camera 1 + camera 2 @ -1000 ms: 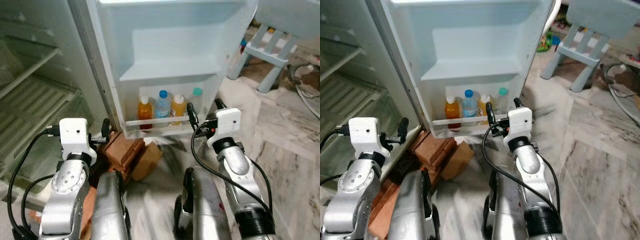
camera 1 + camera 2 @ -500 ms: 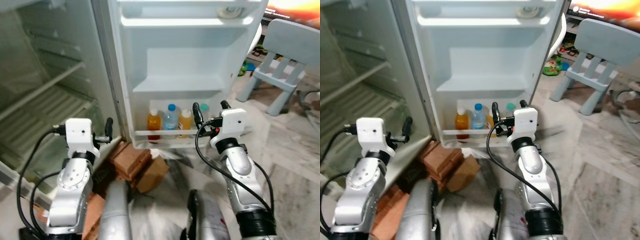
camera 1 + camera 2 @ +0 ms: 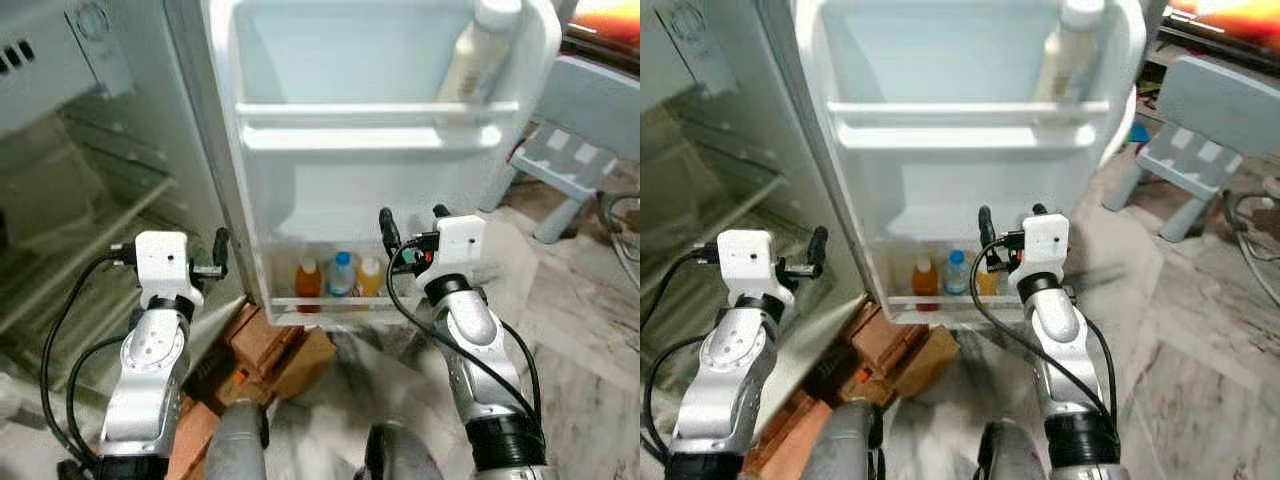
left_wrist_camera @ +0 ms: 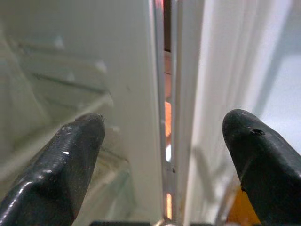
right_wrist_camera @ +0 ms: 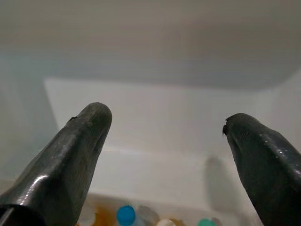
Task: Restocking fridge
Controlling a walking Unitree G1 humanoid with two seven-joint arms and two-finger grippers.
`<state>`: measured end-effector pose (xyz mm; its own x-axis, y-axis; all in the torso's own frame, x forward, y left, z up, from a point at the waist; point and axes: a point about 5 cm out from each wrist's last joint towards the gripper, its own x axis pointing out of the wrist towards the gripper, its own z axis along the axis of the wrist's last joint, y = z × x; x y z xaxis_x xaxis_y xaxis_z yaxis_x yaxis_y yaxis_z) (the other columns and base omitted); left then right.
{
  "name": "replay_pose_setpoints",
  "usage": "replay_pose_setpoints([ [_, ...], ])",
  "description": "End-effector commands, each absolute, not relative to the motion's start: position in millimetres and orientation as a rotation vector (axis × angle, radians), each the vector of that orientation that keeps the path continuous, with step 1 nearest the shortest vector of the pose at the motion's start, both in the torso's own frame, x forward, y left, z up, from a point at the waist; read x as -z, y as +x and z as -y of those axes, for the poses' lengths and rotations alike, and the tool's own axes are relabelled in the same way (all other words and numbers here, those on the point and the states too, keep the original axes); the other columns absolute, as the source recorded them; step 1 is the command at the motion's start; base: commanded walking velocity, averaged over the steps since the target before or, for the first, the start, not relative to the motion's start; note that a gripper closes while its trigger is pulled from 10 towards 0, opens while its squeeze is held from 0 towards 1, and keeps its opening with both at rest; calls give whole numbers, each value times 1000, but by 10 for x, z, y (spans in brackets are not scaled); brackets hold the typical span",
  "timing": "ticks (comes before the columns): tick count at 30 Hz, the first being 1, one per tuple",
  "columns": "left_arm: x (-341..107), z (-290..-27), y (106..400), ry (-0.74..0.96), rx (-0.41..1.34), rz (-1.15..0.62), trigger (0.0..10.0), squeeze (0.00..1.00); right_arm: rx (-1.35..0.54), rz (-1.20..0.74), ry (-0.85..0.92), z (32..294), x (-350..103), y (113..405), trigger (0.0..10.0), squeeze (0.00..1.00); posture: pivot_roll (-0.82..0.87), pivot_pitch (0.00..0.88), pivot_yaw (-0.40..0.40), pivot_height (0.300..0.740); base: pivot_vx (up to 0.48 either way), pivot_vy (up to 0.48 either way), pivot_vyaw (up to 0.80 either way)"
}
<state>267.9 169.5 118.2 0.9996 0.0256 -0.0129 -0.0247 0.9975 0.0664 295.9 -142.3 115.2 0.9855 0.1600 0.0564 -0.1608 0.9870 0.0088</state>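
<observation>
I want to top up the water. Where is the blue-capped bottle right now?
In the left eye view the blue-capped bottle stands on the bottom shelf of the fridge door, between two orange drinks, just left of the open right gripper.

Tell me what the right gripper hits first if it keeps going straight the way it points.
Probably the white inner wall of the fridge door, above the bottom-shelf bottles. The right gripper is open and empty; depth is uncertain.

Setting: marbled stone floor in pale grey and brown. A light blue child's chair stands well to the right of the right tool. Below and between the tools, bricks and a brown cardboard box lie on the floor. Cables trail at far right.
</observation>
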Motion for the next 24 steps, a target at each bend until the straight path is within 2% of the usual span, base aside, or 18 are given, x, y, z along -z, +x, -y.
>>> replay_pose_setpoints([
  [1,-1157,-1676,2691,71,-24,-20,10000,0,-150,20,21,1473,-1088,2943,10000,0,123,0,-27,740,0,0,0],
  [12,-1152,-1640,2695,96,-10,-16,10000,0,-260,-164,-2,1391,-782,2776,10000,0,117,0,-32,740,0,-22,0],
  [18,-1140,-1632,2686,87,-6,-20,10000,0,-342,-173,2,1308,-777,2743,10000,0,118,0,-36,740,0,-436,0],
  [24,-1130,-1618,2708,100,-9,-26,10000,0,-345,-186,-9,1319,-783,2761,10000,0,116,0,-37,740,0,-480,0],
])
